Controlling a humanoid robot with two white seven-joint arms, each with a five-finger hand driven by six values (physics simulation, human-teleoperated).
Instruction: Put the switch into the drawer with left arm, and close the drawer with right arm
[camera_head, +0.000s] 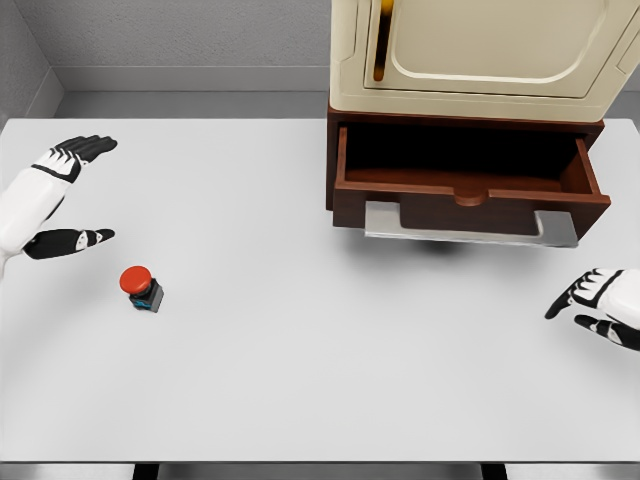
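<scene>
While the red-capped switch lies on the white surface near the left hand, fingers spread and empty, the drawer stands open far right, so reaching and grasping seems next.

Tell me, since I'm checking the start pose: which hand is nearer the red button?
The left hand: it hovers open just up-left of the red button, while the right hand sits far across the table.

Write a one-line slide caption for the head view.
Left hand open near the red switch on the table; drawer open, right hand open below it.
</scene>
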